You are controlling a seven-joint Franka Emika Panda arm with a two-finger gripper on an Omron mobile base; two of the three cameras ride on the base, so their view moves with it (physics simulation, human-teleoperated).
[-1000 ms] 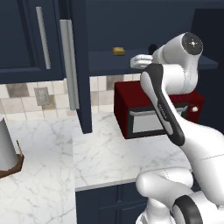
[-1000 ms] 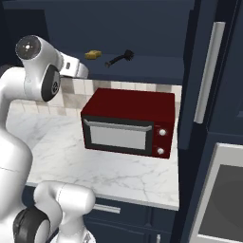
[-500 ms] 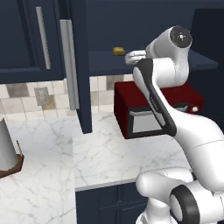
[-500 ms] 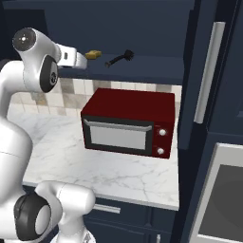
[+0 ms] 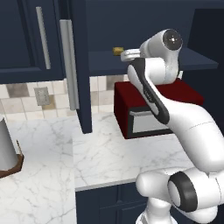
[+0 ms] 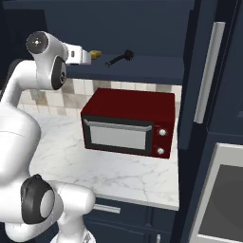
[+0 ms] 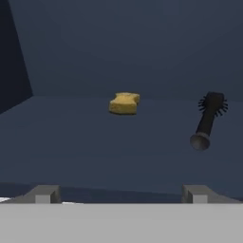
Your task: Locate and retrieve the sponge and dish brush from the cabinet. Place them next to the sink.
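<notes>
Wide apart and holding nothing, the two small dark finger tips of the claw (image 7: 121,193) stand at the front lip of the open dark navy blue wall cabinet (image 5: 39,39), pointing straight in along its shelf. On that shelf the small mustard-yellow sponge block with pinched sides (image 7: 124,103) lies well ahead of the claw, roughly on its centre line, and the small black dish brush with a thin dark handle and stubby bristled head (image 7: 208,119) lies apart from it, off to the right in the hand view, handle end toward the camera and head toward the back wall. Neither is touched. The white arm with dark joints (image 5: 154,94) rises from the base, bends back over itself at a high elbow and reaches level toward the shelf, its wrist and hand held horizontal (the claw itself is hard to make out in the base views, being small against the white wrist). Below the shelf a dark red microwave oven with a black-framed door (image 6: 128,123) sits on the white marble counter (image 6: 123,173). The cabinet's flat door with a long vertical silver bar handle (image 5: 68,65) stands swung open to the arm's left.
</notes>
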